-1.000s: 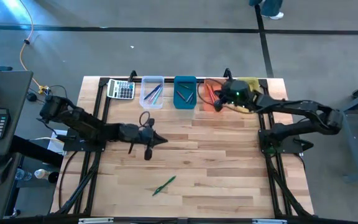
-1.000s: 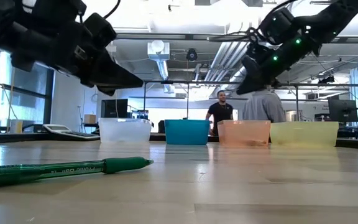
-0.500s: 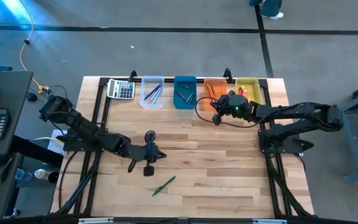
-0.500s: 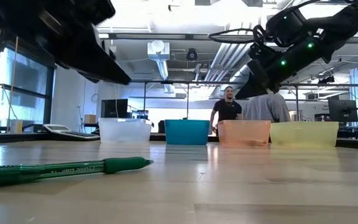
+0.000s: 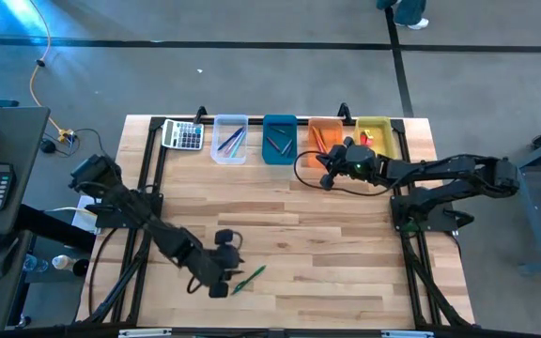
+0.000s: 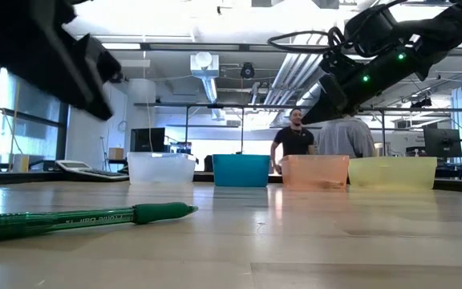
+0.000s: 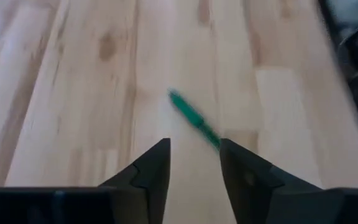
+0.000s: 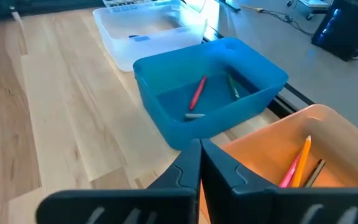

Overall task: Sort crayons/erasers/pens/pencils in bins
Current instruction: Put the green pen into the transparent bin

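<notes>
Four bins stand in a row at the far edge of the table (image 5: 346,244): one clear bin (image 5: 230,138), one blue bin (image 5: 279,139), one orange bin (image 5: 319,136) and one yellow bin (image 5: 377,134). A grey calculator (image 5: 183,136) sits just beside the clear one. The clear bin holds a few thin sticks. The blue bin shows three sticks in the right wrist view, one red, one green and one grey. The orange bin holds orange and red sticks. Something small and red lies in the yellow bin.

One green pen (image 5: 249,279) lies alone on the near part of the table. White writing runs along its side, but I cannot read it.

The left gripper (image 7: 194,163) hangs over the table with its fingers spread apart, and the pen lies just ahead of them. The right gripper (image 8: 200,163) is pressed together with nothing in it, near the front of the orange bin.
</notes>
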Tool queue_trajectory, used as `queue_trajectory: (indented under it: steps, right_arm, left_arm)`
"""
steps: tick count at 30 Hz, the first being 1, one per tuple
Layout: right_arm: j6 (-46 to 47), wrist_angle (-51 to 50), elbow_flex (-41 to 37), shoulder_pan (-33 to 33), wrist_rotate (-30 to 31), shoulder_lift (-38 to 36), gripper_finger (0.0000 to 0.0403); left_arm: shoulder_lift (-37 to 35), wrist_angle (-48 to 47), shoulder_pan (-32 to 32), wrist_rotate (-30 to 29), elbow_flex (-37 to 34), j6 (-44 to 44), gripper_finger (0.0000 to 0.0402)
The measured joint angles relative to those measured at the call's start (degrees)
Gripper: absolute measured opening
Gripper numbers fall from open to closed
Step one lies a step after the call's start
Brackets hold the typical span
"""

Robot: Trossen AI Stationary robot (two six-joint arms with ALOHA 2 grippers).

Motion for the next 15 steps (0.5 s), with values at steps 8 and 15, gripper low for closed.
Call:
queue_trajectory:
  steps: [8,15]
  right_arm:
    - [0.7,-0.3,0.0,0.4,0.0,0.0,0.0]
    - [1.0,-0.8,0.0,2.5,0.0,0.0,0.0]
  left_arm:
    - [6.4,-5.0,-1.8,0.2,5.4,-4.8,0.0156]
    - [11.4,-5.0,-2.4,2.3,8.6,-6.3,0.0157]
